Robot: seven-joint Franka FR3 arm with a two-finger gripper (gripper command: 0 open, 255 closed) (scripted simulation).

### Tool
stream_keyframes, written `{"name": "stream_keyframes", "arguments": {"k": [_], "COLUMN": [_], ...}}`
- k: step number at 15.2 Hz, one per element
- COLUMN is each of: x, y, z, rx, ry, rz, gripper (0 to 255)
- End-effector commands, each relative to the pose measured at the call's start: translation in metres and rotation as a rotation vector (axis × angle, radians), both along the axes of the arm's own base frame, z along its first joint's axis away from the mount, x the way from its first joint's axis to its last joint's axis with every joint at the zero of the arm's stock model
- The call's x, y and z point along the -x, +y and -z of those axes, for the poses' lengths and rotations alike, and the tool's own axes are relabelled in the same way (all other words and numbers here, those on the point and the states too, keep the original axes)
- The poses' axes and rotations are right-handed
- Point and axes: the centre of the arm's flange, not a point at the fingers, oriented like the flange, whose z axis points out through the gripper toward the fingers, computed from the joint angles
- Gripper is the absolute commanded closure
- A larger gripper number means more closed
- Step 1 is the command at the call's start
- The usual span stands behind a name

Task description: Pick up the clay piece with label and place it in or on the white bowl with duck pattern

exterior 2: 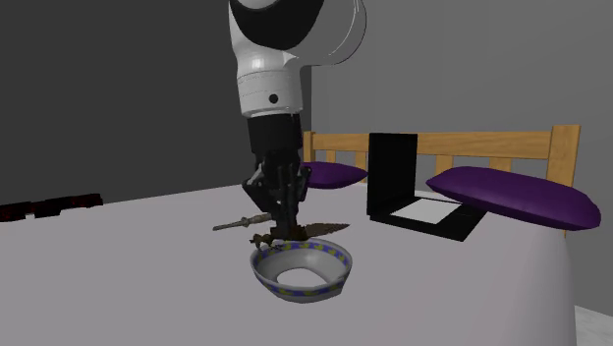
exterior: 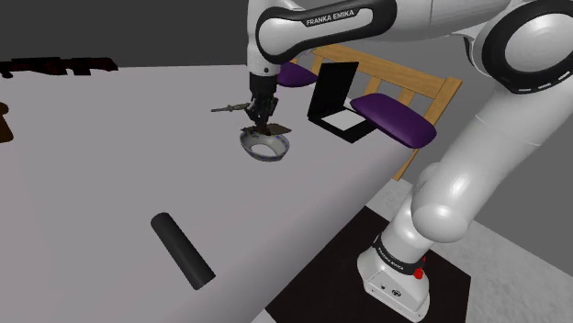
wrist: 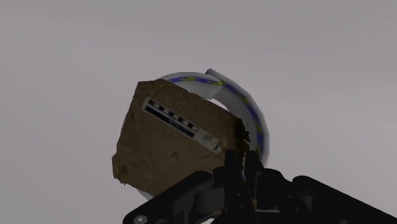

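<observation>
My black gripper (exterior: 261, 117) hangs just above the white bowl (exterior: 266, 147), shut on a flat brown clay piece (exterior: 268, 128). In the second exterior view the clay piece (exterior 2: 300, 232) lies level in the gripper (exterior 2: 283, 224) over the bowl (exterior 2: 301, 271), which has a blue and yellow band on its rim. The wrist view shows the clay piece (wrist: 172, 140) as a rough slab with a white label strip (wrist: 183, 122), clasped at one edge by the gripper (wrist: 240, 162). It covers most of the bowl (wrist: 253, 114) beneath it.
A thin dark object (exterior 2: 241, 222) lies level beside the gripper; I cannot tell whether it rests on the table. A black cylinder (exterior: 182, 249) lies on the grey table (exterior: 92, 174) nearer the front. Behind stand a black folded panel (exterior: 335, 101) and a purple-cushioned wooden seat (exterior: 393, 119).
</observation>
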Motion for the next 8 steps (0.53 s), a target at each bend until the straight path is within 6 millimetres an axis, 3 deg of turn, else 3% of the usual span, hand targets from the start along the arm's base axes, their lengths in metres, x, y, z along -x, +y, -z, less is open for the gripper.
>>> {"name": "stream_keyframes", "arguments": {"k": [1,6,8], "x": [0.001,0.001,0.001], "y": [0.000,0.000,0.000], "z": [0.010,0.038,0.038], "rx": [0.000,0.000,0.000], "ry": [-0.001,-0.001,-0.001], "rz": [0.000,0.000,0.000], "gripper": [255,255,255]}}
